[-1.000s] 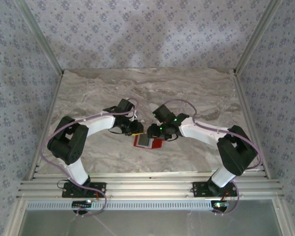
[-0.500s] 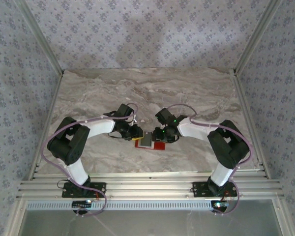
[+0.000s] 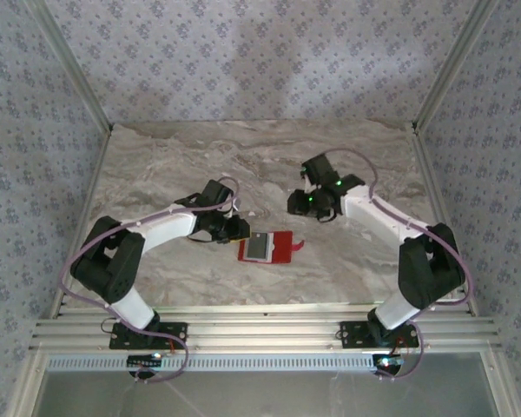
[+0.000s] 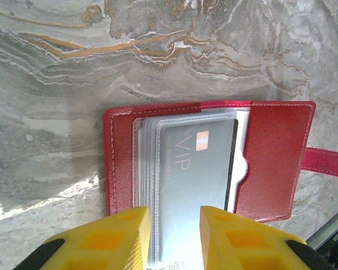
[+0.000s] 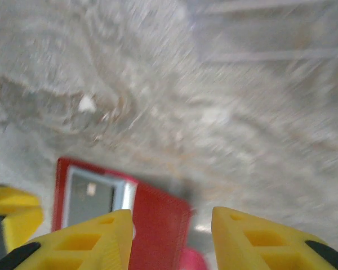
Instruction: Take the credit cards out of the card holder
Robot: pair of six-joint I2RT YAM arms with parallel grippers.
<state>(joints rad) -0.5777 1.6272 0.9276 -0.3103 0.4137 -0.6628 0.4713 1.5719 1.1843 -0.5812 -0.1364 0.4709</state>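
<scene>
On the marble table (image 3: 165,161) there are two arms and one card holder (image 3: 283,249) between them. The left gripper (image 3: 241,230) sits low, just at the left edge of the holder, and in its wrist view its two yellow fingers (image 4: 117,236) stand apart with nothing pinched, the near end of the pocket stack showing in the gap between them. The red card holder (image 4: 273,157) lies unfolded and flat on the stone, with its one snap tab (image 4: 327,162) sticking out to the right. One credit card (image 4: 198,180) can be counted for certain: a grey one marked VIP with a small orange-and-white chip mark, its face up, still tucked in a clear sleeve. Left of it the edges of several clear sleeves (image 4: 143,169) are stacked; whether they hold more cards cannot be told. From above, that same card (image 3: 259,247) reads as a grey patch on the left half of the holder. Further right, the right gripper (image 3: 297,202) hangs above the table, well apart from the holder, beyond and to its right. Its blurred wrist view shows its two yellow fingers (image 5: 259,242) spread wide and empty, with the holder (image 5: 158,216) below them.
</scene>
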